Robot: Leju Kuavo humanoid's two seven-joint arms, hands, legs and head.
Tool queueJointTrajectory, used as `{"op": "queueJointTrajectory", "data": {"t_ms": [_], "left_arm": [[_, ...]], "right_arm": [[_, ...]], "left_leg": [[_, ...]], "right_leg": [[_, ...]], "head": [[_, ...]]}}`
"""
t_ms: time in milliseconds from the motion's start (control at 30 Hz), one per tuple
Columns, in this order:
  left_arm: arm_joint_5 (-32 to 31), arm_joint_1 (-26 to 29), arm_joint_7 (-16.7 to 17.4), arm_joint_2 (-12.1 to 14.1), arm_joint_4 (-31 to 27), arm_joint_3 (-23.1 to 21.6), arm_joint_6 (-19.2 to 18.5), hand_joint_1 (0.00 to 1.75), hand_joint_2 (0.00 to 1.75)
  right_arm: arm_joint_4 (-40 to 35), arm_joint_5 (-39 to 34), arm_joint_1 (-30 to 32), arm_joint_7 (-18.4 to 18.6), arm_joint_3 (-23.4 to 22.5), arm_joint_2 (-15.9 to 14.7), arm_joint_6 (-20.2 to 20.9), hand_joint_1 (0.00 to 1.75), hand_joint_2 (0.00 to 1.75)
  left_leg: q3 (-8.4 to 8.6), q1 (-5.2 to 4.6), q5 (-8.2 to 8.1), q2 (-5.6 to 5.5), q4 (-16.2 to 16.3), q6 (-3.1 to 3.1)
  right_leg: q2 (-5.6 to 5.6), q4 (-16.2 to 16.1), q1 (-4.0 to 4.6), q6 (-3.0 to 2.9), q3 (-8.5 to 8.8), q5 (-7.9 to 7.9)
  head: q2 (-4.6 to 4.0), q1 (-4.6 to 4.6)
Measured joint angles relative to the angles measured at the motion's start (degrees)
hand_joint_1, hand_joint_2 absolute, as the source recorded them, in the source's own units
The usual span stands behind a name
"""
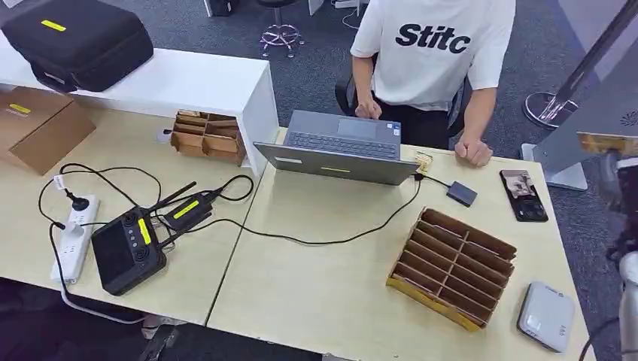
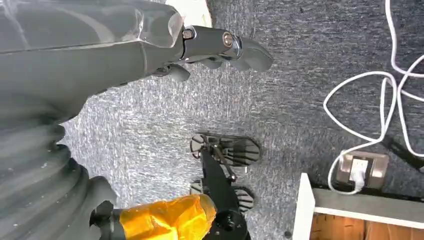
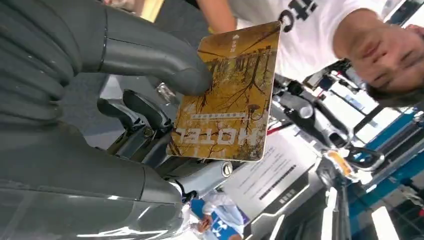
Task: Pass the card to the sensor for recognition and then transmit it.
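A yellow-brown hotel card (image 3: 230,95) with a tree picture is pinched between the thumb and the fingers of my right hand (image 3: 115,85). In the head view that hand (image 1: 623,188) is raised at the far right edge, off the table's right end, and the card (image 1: 608,143) shows edge-on above it. The white flat sensor box (image 1: 545,316) lies on the table's near right corner, below and to the left of the hand. My left hand (image 2: 150,50) hangs over grey carpet, its fingers (image 2: 235,47) apart and holding nothing.
A slotted cardboard organiser (image 1: 454,265) stands left of the sensor. Behind it are a laptop (image 1: 338,150), a small grey box (image 1: 461,193) on a cable and a phone (image 1: 523,195). A person (image 1: 432,68) sits behind the table, fist on its far edge.
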Motion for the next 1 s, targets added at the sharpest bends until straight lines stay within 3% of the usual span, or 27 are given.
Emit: {"op": "queueJointTrajectory", "data": {"t_ms": [367,733,1000], "left_arm": [[0.28,0.59,-0.37,0.31,0.11,1.27,-0.09,0.0,1.75],[0.59,1.1,-0.83,0.37,0.11,2.03,-0.33,0.0,1.75],[1.16,1.94,-1.66,0.55,0.52,2.82,-0.7,0.0,1.75]], "right_arm": [[0.88,4.46,3.36,0.66,-3.93,-2.38,-2.8,1.75,1.75],[2.05,5.55,4.82,1.07,-5.42,-4.08,-2.97,1.75,1.75],[2.78,5.18,7.79,1.22,-6.75,-6.55,1.98,1.75,1.75]], "left_leg": [[-0.01,-0.01,0.0,0.0,0.0,0.0],[0.0,-0.01,0.0,0.02,0.0,0.0],[-0.03,-0.02,-0.01,0.01,0.0,0.01]], "right_leg": [[-0.01,-0.01,-0.01,0.0,0.01,0.0],[0.0,-0.01,-0.01,0.0,-0.01,0.0],[0.0,-0.02,-0.02,0.0,-0.01,0.0]], "head": [[0.0,0.02],[0.0,0.02],[0.0,0.02]]}}
